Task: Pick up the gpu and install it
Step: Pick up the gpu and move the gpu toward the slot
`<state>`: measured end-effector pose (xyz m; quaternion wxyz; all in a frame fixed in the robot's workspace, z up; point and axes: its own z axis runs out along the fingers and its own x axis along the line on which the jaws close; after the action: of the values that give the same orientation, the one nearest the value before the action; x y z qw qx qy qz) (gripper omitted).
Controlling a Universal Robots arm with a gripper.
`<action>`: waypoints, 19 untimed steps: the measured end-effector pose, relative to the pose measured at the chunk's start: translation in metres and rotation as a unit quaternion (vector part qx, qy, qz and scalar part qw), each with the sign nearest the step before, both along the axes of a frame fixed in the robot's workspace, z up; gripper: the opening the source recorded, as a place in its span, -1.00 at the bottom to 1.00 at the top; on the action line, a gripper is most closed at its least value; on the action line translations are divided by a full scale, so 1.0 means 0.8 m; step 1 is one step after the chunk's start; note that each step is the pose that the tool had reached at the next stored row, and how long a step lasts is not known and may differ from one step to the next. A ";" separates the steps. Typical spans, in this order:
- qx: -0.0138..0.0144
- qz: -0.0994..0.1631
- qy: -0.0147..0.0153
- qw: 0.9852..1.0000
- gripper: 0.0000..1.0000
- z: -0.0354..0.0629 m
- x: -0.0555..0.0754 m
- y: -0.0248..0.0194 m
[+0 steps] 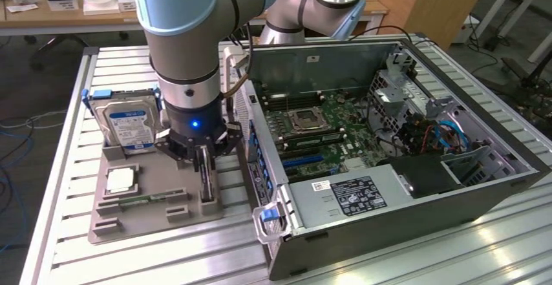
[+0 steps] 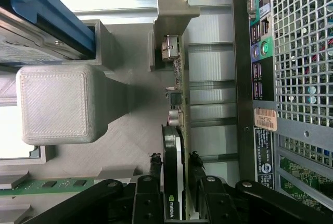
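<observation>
The gpu (image 1: 207, 183) stands on edge in a slot of the grey holder tray (image 1: 155, 217), a thin card with a green board and a black cooler (image 2: 171, 151). Its silver end bracket (image 2: 174, 10) points away from the wrist. My gripper (image 1: 201, 159) reaches straight down over the card's upper edge. In the wrist view the gripper (image 2: 175, 157) straddles the card. One black finger (image 2: 148, 193) is on the cooler side and the other is on the board side, each pressed against the card. The card rests in its slot.
A silver hard drive (image 1: 129, 126) with a blue-white label stands in the tray's back slot. A small green memory stick (image 1: 142, 199) and a white square part (image 1: 121, 180) lie on the tray. The open computer case (image 1: 388, 136) sits close on the exterior view's right.
</observation>
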<state>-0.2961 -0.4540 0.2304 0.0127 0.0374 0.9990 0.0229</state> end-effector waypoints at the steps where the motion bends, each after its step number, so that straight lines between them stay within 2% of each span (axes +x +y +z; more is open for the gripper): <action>1: 0.000 0.000 0.000 1.000 -0.30 0.000 0.000 0.0000; 9: 0.000 0.000 0.000 1.000 -0.33 0.000 0.000 0.0000; 10: 0.000 0.000 0.000 1.000 -0.46 0.000 0.000 0.0000; 19: 0.000 0.000 0.000 1.000 -0.47 0.000 0.000 0.0000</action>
<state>-0.2962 -0.4540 0.2304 0.0126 0.0374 0.9990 0.0229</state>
